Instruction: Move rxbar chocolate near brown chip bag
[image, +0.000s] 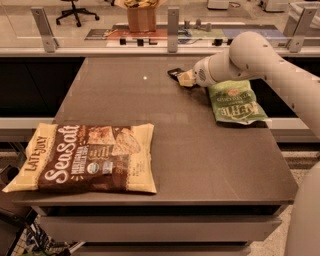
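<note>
The rxbar chocolate (175, 73) is a small black bar lying at the far middle of the table, partly covered by my gripper. My gripper (186, 78) is down at the bar's right end, touching or right against it, with the white arm reaching in from the right. The brown chip bag (87, 158) lies flat at the near left corner of the table, with white "Sea Salt" lettering and cream-yellow edges. It is far from the bar and the gripper.
A green chip bag (234, 101) lies at the far right of the table (200, 150), just under my arm. A glass barrier with metal posts (173, 22) runs behind the table's far edge. The brown bag overhangs the left front edge.
</note>
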